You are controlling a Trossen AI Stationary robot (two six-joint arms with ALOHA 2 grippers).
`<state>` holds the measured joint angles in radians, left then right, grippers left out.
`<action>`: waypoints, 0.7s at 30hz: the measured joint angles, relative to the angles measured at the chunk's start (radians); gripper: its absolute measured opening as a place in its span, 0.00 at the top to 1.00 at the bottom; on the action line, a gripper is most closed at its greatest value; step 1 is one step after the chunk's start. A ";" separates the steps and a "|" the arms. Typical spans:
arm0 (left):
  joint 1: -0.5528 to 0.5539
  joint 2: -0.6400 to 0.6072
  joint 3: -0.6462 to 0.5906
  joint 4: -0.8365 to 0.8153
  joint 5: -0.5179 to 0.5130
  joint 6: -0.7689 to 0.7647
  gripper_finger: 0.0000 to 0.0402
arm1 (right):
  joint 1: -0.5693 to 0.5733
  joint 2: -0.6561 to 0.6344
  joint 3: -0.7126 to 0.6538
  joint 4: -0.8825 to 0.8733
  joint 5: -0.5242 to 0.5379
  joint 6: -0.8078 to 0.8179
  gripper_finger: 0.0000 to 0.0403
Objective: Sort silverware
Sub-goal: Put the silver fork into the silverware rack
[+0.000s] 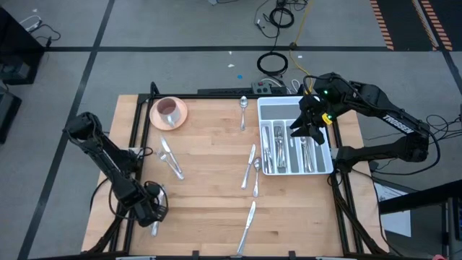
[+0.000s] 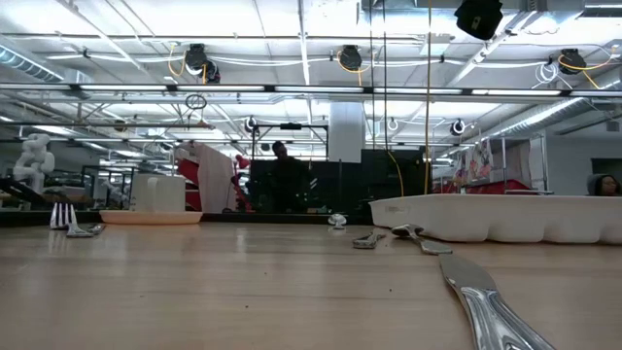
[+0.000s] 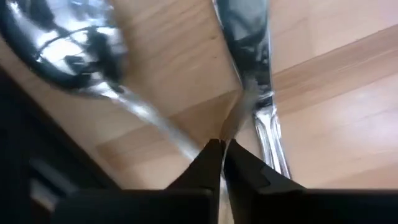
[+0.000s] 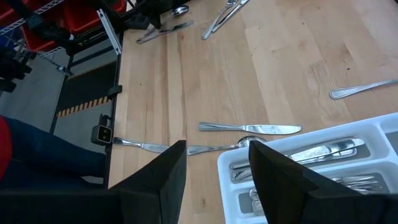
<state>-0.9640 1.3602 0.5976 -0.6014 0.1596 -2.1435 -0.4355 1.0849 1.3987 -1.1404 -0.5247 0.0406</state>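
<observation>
High view: my left tool (image 1: 153, 214) is down at the near-left corner of the pale wooden surface (image 1: 209, 180), right over a slim shiny metal utensil (image 1: 154, 229) lying at that edge. My right tool (image 1: 309, 128) hangs above the white compartmented plastic tray (image 1: 328, 165), which already has several pieces in its slots. Loose silverware is scattered mid-surface, and a pink saucer with cup (image 1: 169, 111) sits far-left.

Low view: only part of my right tool shows, at the top edge; I see a knife blade (image 2: 483, 297) close by and the tray off to one side.

Left wrist view: my fingers (image 3: 205, 163) are pinched together, tips nearly touching, at a thin metal handle (image 3: 239, 112). I can't tell if it's actually caught between them or just beside them. A spoon bowl (image 3: 59, 43) lies nearby.

Right wrist view: fingers (image 4: 163, 177) partly open, nothing held, tray edge below.

I judge this as the pick step. Next: lift gently, confirm the piece comes up, then carry it across to the tray.
</observation>
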 joint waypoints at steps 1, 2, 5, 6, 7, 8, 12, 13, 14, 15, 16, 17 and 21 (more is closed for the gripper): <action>0.002 -0.001 0.000 0.006 -0.006 0.006 0.97 | 0.000 0.000 0.000 0.000 0.000 0.000 0.59; 0.005 -0.004 -0.001 0.010 -0.013 0.005 0.97 | 0.000 0.000 0.000 0.000 0.000 0.000 0.59; 0.010 -0.019 -0.001 0.025 -0.035 0.003 0.98 | 0.000 0.000 0.000 0.000 0.000 0.000 0.59; 0.010 -0.025 0.006 0.024 -0.045 0.001 0.98 | 0.000 0.000 0.000 0.000 0.000 0.000 0.59; 0.009 -0.031 0.015 0.025 -0.054 -0.001 0.99 | 0.000 0.000 0.000 0.000 0.000 0.000 0.59; 0.009 -0.039 0.022 0.025 -0.063 -0.008 0.99 | 0.000 0.000 0.000 0.000 0.000 0.000 0.59; 0.009 -0.073 0.062 0.012 -0.130 -0.043 0.99 | 0.000 0.000 0.000 0.001 0.000 0.004 0.59; 0.009 -0.084 0.075 0.007 -0.159 -0.055 0.99 | 0.000 0.000 0.000 0.004 0.000 0.004 0.59; 0.009 -0.095 0.089 -0.001 -0.198 -0.069 0.99 | 0.000 0.000 0.000 0.007 0.000 0.002 0.59; 0.009 -0.105 0.102 -0.010 -0.248 -0.079 0.99 | 0.000 0.000 0.000 0.010 0.000 -0.004 0.59; 0.008 -0.119 0.116 -0.018 -0.316 -0.088 0.99 | 0.000 0.000 0.000 0.010 -0.001 -0.012 0.59; 0.008 -0.133 0.130 -0.021 -0.396 -0.100 0.99 | 0.000 0.000 0.000 0.010 -0.003 -0.023 0.59; 0.020 -0.195 0.157 -0.034 -0.821 -0.102 0.99 | 0.000 0.000 0.000 0.013 -0.005 -0.053 0.59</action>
<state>-0.9439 1.1651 0.7544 -0.6350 -0.6611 -2.2453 -0.4355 1.0847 1.3985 -1.1274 -0.5297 -0.0126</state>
